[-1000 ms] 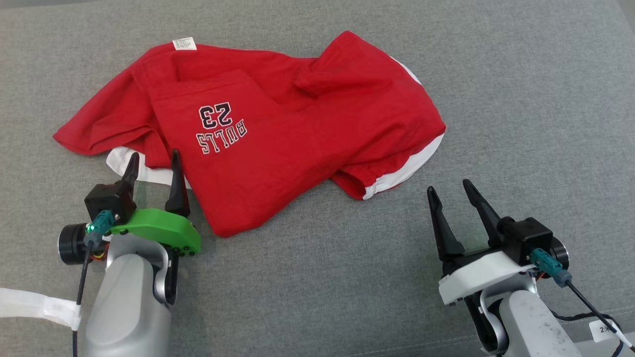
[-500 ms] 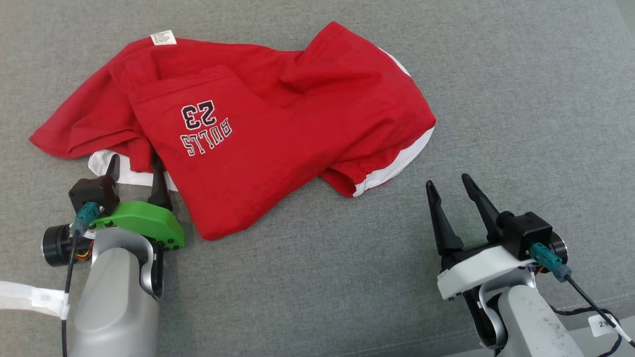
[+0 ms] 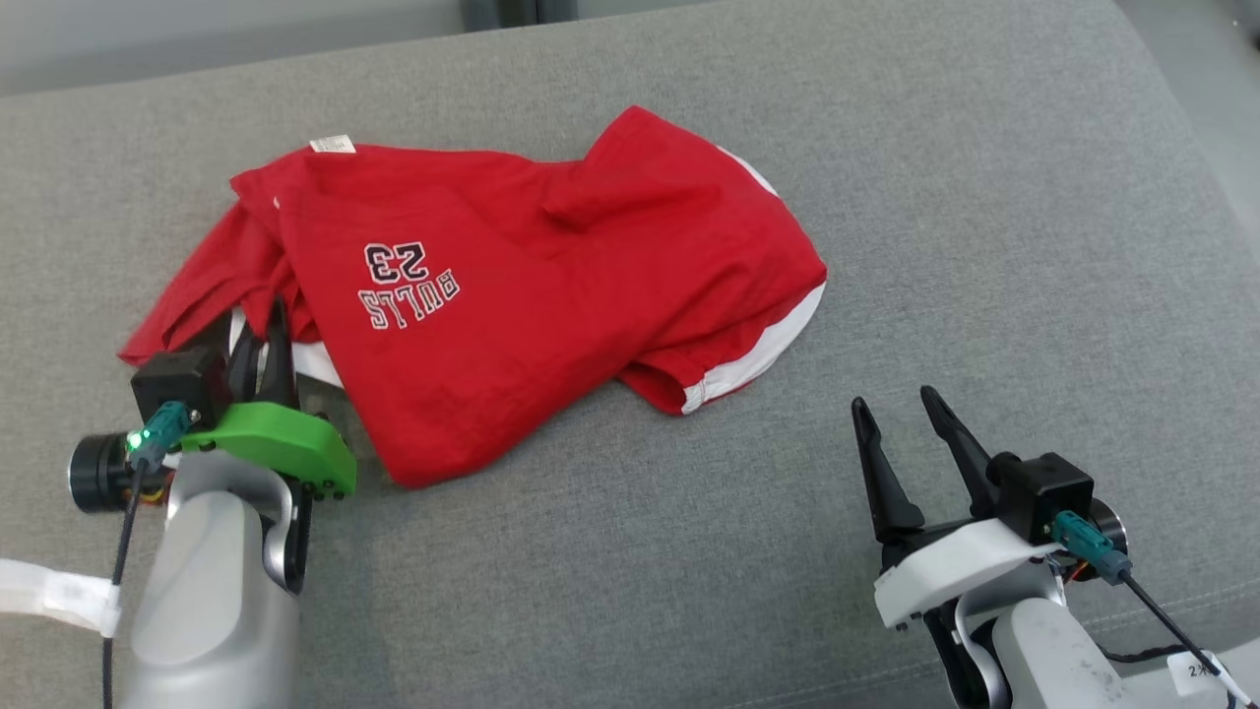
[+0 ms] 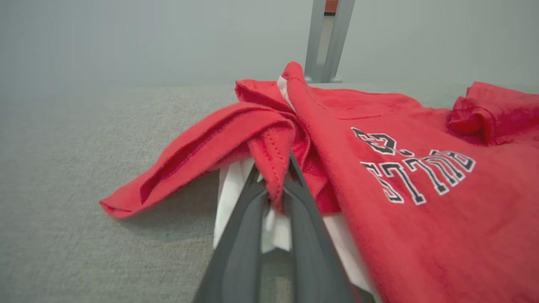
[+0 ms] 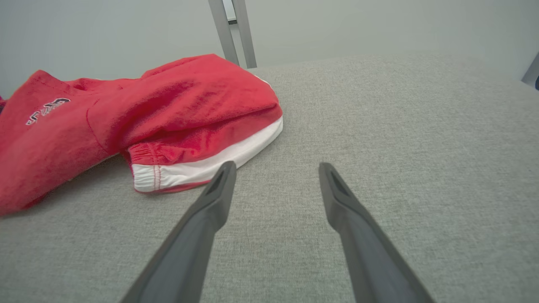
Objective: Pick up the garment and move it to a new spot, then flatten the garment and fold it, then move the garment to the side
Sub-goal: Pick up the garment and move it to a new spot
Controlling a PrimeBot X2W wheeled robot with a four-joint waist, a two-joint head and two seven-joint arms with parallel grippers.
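The garment point(image 3: 532, 295) is a red shirt with white trim and "BULLS 23" printed on it, crumpled on the grey cushion point(image 3: 984, 246). My left gripper point(image 3: 264, 330) is shut on the garment's near left edge; in the left wrist view its fingers point(image 4: 240, 235) pinch a fold of red and white cloth of the garment point(image 4: 400, 189), lifted slightly. My right gripper point(image 3: 898, 406) stands open to the right of the garment, over bare cushion, with nothing between its fingers point(image 5: 210, 202). The garment's white-hemmed edge point(image 5: 202, 168) lies just left of them.
The grey cushion surface extends wide to the right and toward me. A grey metal post point(image 4: 328, 42) rises behind the cushion's far edge against a pale wall. A white strap point(image 3: 49, 596) holds the cable beside my left forearm.
My left gripper has shut on the garment's near left edge and bunched the left sleeve inward. The head camera has shifted, showing the cushion's far edge. The right gripper stayed open.
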